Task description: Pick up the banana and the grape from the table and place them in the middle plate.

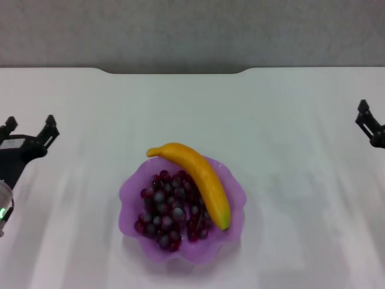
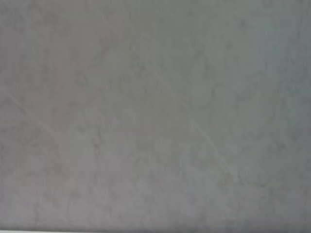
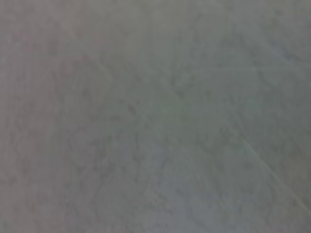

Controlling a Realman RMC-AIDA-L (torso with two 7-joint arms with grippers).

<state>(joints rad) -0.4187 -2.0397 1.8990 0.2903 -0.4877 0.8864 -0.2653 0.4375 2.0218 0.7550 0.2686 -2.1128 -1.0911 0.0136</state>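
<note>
You've got both fruits in the middle plate (image 1: 131, 191) now, centre of the table (image 1: 289, 180), near edge. Plate's a see-through light purple dish w/ a wavy scalloped rim, sitting flat. The grape (image 1: 168, 208) bunch fills the plate's left and middle: lots of small round berries, dark red-purple, a few greyish, loosely piled. The banana (image 1: 201, 177) lies along the right side of the plate, touching the grapes, curved, yellow-orange. One end pokes over the far-left rim; the other end, greenish-dark at the tip, rests inside near the right rim.

Left gripper (image 1: 29, 133) is well off to the left over the table, fingers spread apart, nothing between them. Right gripper (image 1: 370, 125) is at the far right edge, only partly in view, its jaws open. Both well apart from the plate.

Wrist views: just a blank grey surface, no detail.
</note>
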